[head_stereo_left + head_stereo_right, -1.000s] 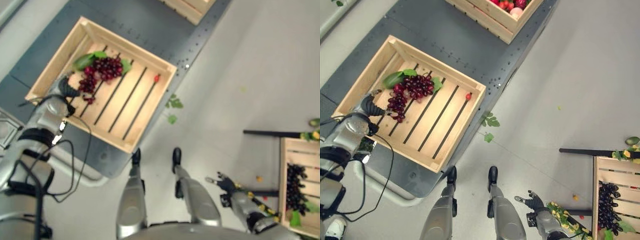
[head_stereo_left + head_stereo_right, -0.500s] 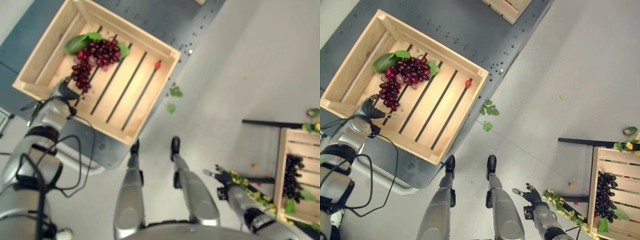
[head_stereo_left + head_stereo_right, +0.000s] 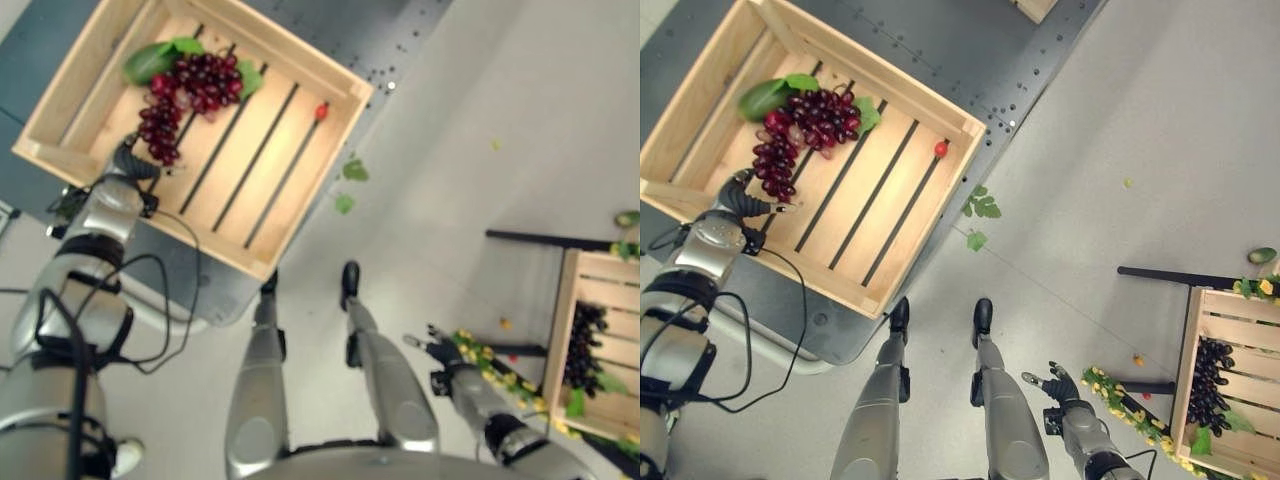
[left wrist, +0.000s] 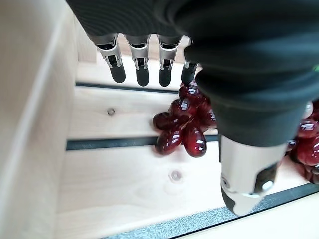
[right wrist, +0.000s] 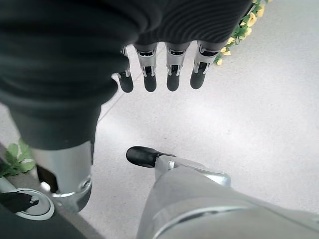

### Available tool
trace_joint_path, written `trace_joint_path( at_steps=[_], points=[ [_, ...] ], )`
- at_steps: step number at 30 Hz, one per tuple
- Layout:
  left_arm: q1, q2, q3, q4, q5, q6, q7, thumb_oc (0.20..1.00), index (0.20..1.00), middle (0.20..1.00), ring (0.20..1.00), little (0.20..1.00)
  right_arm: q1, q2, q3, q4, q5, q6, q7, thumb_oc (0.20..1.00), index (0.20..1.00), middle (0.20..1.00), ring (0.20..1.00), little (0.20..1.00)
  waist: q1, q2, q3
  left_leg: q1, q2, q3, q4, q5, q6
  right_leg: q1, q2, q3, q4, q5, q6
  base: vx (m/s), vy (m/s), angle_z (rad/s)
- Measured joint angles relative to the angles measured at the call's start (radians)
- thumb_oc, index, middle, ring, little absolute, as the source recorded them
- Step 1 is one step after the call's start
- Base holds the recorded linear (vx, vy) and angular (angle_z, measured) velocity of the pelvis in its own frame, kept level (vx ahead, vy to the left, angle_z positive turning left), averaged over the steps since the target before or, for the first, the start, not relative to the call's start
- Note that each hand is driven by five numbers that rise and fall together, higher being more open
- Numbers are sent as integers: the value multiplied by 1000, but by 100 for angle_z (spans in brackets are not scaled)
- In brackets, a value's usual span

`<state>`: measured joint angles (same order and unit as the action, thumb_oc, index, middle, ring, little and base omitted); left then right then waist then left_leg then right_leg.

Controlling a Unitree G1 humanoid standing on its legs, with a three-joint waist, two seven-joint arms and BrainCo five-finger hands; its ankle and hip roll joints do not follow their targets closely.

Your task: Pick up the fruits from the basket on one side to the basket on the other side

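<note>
- Dark red grapes, a glossy bunch with green leaves (image 3: 178,100), are seen lying on the slats of a pale wooden crate (image 3: 300,72) on the robot's left, set on a dark grey bench (image 3: 950,40).
- A second pale wooden crate (image 3: 1193,400), well apart on the right, is seen holding a darker bunch of grapes (image 3: 1207,385).
- A slip is judged likely: if only the trailing lower berries are pinched, the loose cluster could tear or drop.
- The crate wall beside the left robot hand (image 4: 144,64) could be struck on the lift.
- The left robot hand is held over the bunch's lower end with fingers straight, nothing gripped.
- The right robot hand (image 5: 159,69) hangs over the floor, fingers relaxed, empty.
</note>
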<state>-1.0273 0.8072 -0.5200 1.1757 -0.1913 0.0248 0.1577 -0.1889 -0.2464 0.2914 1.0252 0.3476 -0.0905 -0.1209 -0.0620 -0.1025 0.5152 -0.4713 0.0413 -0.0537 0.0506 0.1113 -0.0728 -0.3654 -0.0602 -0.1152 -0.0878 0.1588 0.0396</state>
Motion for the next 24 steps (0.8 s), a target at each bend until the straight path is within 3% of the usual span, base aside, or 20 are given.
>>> trace_joint_path(
  at_steps=[24],
  points=[
    [-189, -9, -48, 53, -229, 9, 12, 1000, 1000, 1000, 1000, 1000, 6, 10, 35, -42, 27, -14, -19, 1000, 1000, 1000, 1000, 1000, -7, 0, 0, -67, -14, 7, 9, 9, 12, -77, -12, 15, 15, 11, 11, 1, -1, -1]
  ],
)
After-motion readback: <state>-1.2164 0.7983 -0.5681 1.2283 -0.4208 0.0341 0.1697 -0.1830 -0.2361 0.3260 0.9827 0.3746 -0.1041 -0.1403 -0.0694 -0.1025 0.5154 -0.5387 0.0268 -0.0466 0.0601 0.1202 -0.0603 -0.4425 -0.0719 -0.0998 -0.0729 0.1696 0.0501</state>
